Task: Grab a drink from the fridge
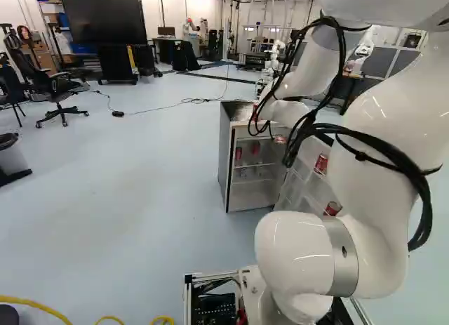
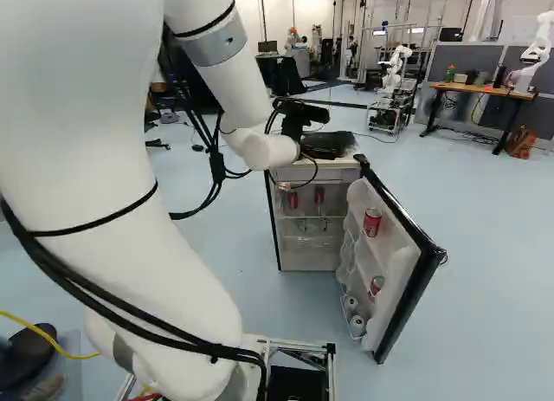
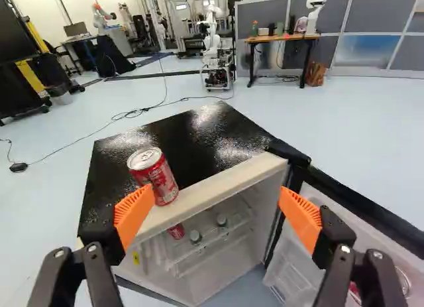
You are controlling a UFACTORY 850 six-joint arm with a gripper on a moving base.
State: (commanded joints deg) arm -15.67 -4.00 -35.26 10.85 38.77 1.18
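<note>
Red can (image 3: 156,178): out on the black fridge top (image 3: 209,131), upright, at the front rim, base just beside the pale edge strip.
Gripper (image 3: 215,207): spread wide, no grip on anything; ribbed orange pads (image 3: 134,213) well apart.
Offset: can ahead of the finger farther from the open fridge door (image 2: 428,267), well off the midline; probably calls for a sideways shift toward the can, then an advance, before any closing.
Can axis: near vertical, so best met by one pad on each flank of the round wall; too little shift could mean a fingertip bump and a topple off the rim.
Can skin: thin, smooth metal, red with pale print, bright lid; likely slippery under a light squeeze, prone to dent under a hard one.
Fridge surfaces: glossy, speckled black above; cream front strip with squared edges; pale lining and clear shelving inside.
Other drinks: two shelf cans (image 3: 176,231) inside, an upper door can (image 2: 372,222) and a lower door can (image 2: 376,285) in the racks.
Stage: apparently can out of the cabinet, not in hand.
</note>
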